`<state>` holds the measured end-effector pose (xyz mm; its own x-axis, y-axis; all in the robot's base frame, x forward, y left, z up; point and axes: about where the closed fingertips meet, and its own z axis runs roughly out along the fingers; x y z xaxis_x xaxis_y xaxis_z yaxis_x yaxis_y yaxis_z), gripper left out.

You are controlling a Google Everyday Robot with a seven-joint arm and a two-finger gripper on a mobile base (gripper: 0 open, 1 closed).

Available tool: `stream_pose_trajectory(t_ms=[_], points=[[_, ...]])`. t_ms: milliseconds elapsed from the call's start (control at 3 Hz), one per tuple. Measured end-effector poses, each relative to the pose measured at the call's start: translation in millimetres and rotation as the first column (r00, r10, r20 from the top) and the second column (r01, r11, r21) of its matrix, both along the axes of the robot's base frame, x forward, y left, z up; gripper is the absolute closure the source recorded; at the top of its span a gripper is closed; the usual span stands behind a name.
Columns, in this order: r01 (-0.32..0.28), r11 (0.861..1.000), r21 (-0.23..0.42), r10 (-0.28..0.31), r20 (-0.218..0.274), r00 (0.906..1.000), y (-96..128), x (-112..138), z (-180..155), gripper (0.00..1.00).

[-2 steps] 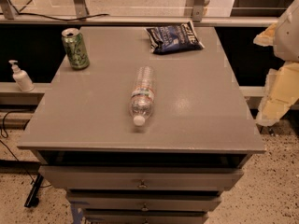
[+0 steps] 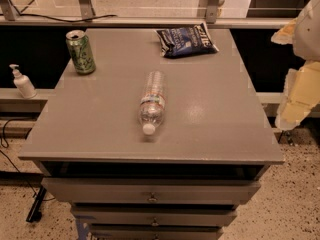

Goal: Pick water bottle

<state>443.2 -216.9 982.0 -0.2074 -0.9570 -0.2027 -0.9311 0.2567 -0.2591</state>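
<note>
The water bottle (image 2: 151,103) lies on its side near the middle of the grey cabinet top (image 2: 100,119). It is clear and ribbed, with a narrow coloured label band, and its white cap points toward the front edge. My gripper (image 2: 299,95) shows as cream-coloured parts at the right edge of the camera view. It is beyond the cabinet's right side, well apart from the bottle, and holds nothing that I can see.
A green soda can (image 2: 80,52) stands upright at the back left corner. A dark blue snack bag (image 2: 186,40) lies at the back right. A small white pump bottle (image 2: 21,82) stands on a lower ledge to the left. Drawers (image 2: 150,196) are below the top.
</note>
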Motion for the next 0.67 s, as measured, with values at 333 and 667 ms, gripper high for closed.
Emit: stream_pose_trajectory(t_ms=[333,667], points=[[-0.125,0.992,0.026,0.124,0.055,0.9908,21,35,8,0.0],[-0.361,0.931,0.061,0.352,0.121,0.9281,68,67,1,0.0]])
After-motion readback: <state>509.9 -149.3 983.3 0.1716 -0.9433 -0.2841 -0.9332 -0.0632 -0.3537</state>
